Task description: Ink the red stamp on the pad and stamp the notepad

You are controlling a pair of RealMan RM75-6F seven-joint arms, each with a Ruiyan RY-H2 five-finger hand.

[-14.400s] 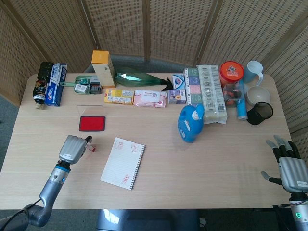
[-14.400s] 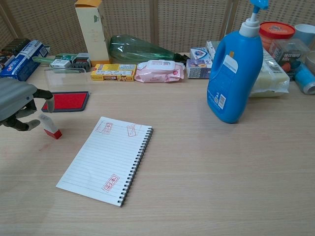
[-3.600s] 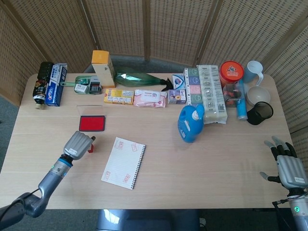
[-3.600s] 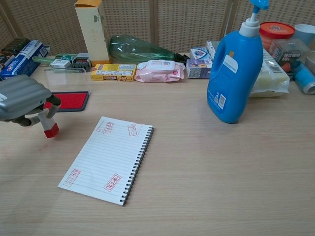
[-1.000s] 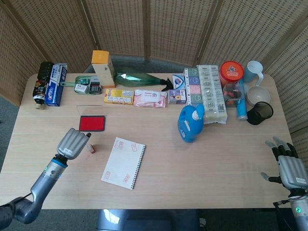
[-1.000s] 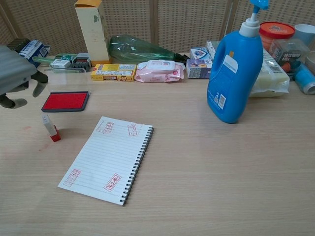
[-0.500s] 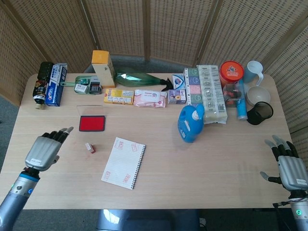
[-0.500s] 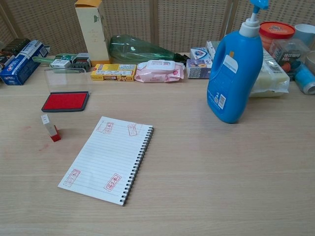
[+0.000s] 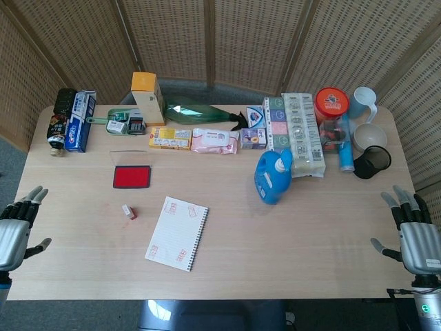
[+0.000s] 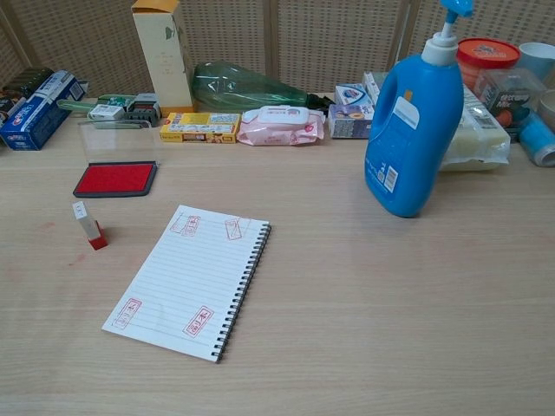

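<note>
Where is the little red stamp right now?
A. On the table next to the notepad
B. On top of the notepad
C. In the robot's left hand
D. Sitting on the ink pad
A. The red stamp stands alone on the table, left of the notepad, with no hand touching it.

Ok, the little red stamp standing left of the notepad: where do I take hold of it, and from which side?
Pinch the pale upper body of the red stamp, not its red base. It stands on that base, leaning slightly, so only the top is free. Come from above with the left hand, the nearer one; the notepad and ink pad lie apart from it, so the fingers probably have room.
</note>
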